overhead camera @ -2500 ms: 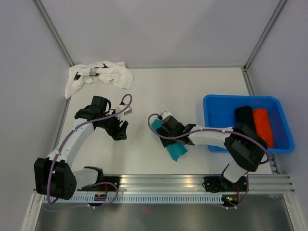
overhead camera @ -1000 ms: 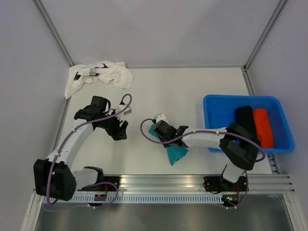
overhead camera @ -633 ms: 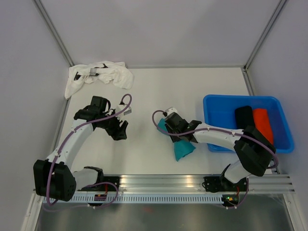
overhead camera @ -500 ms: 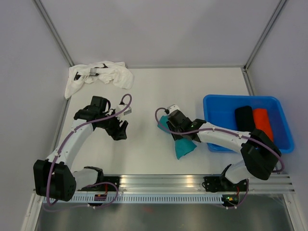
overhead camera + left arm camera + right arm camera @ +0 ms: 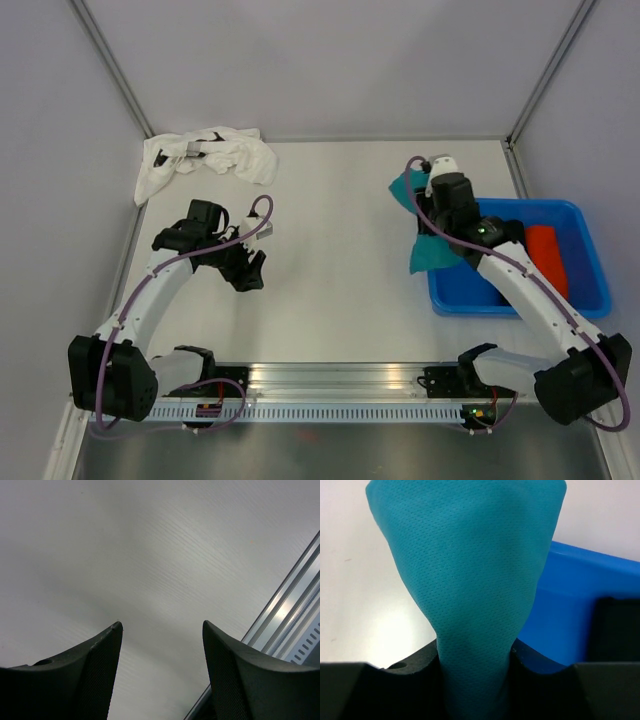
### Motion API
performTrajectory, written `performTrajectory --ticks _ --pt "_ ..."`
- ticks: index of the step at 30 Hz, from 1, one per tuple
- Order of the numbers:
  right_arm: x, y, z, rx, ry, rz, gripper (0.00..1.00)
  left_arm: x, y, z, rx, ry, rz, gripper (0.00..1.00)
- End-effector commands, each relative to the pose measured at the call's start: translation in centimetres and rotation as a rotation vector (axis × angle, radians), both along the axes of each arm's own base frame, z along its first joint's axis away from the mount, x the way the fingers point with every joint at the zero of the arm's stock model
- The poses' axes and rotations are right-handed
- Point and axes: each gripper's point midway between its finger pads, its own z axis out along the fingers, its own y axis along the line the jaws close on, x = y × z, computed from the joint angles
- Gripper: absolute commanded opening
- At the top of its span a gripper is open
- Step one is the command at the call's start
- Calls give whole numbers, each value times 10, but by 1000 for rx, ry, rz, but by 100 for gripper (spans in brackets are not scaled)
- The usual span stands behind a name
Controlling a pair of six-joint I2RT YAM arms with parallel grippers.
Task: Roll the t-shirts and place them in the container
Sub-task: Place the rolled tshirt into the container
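- Right wrist view: the right gripper point(image 5: 472, 667) is clenched on the teal t-shirt point(image 5: 470, 570), bunched narrow between the jaws; the loose end could unroll or snag on the blue tub point(image 5: 570, 610) wall
- The shirt sticks out ahead of the fingers, straddling the tub's left rim
- The left gripper point(image 5: 160, 675) gapes, empty; the white t-shirt point(image 5: 210, 155) lies crumpled in the far left corner

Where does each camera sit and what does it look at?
Top external: high behind the robot, looking down at the table; left gripper and right gripper both show.
Left wrist: on the left arm, facing tabletop and rail; open left gripper shows.
Right wrist: on the right arm, facing the blue tub; right gripper shows, shut on the teal t-shirt.
Top and right wrist share t-shirt and tub.
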Motion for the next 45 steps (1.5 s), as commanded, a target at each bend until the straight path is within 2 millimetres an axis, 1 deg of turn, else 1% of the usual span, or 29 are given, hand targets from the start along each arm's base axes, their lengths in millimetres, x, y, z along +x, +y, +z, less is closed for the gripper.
performTrajectory --ticks 1,2,4,5,7,8,9,10,12,14,15,16,17,18,21,22,24,25,26,28,30,36,40,41,42,43,45 --pt "-7 -61 21 -91 -20 -89 0 3 -7 14 -51 -48 -27 70" --pt "-7 -87 18 -115 -11 -166 0 3 -8 16 -54 -54 -27 70" --pt "-10 -117 14 -219 1 -205 0 4 -8 18 -55 -59 -26 70" --pt "-14 -144 5 -272 26 -286 0 5 -8 19 -57 -64 -28 70" --pt "-17 -164 -7 -316 68 -320 0 4 -9 20 -62 -73 -36 70" --pt "-21 -181 -13 -333 91 -368 0 3 -9 21 -65 -74 -37 70" --pt "-22 -191 -17 -361 111 -397 0 3 -9 21 -65 -75 -41 71" --pt "-24 -199 -20 -393 124 -411 0 2 -10 21 -67 -77 -44 70" --pt "-23 -207 -32 -435 160 -432 0 2 -10 21 -67 -81 -48 71" --pt "-20 -208 -42 -448 185 -434 0 2 -11 20 -71 -77 -53 71" --pt "-18 -208 -52 -448 213 -433 0 2 -11 20 -71 -77 -53 71" --pt "-16 -206 -57 -440 226 -431 0 2 -11 21 -76 -77 -54 71" --pt "-14 -204 -66 -421 238 -435 0 2 -12 21 -78 -76 -56 71" --pt "-12 -202 -79 -421 269 -427 0 2 -12 20 -78 -75 -56 71" --pt "-8 -194 -105 -389 305 -420 0 2 -11 18 -74 -72 -56 71" --pt "-2 -187 -110 -373 296 -406 0 3 -11 18 -74 -72 -54 71" --pt "-1 -175 -126 -361 316 -374 0 3 -11 16 -69 -65 -54 71" --pt "1 -168 -131 -354 320 -355 0 4 -10 15 -65 -65 -50 71" --pt "5 -157 -137 -338 323 -325 0 4 -9 15 -62 -61 -46 71" --pt "9 -147 -142 -309 323 -298 1 5 -8 14 -55 -63 -44 71" --pt "12 -138 -149 -270 336 -266 5 5 -8 14 -53 -63 -43 71" --pt "12 -117 -171 -186 400 -194 11 8 -9 12 -57 -57 -43 71" --pt "11 -116 -177 -144 411 -198 26 9 -8 11 -52 -54 -39 71" --pt "11 -116 -176 -132 408 -200 29 9 -8 10 -51 -51 -39 71" --pt "12 -116 -175 -125 405 -204 34 10 -8 10 -49 -52 -38 71" --pt "12 -116 -172 -114 400 -205 38 10 -8 9 -49 -48 -39 71" --pt "14 -116 -165 -111 384 -206 46 10 -9 9 -52 -48 -39 71"
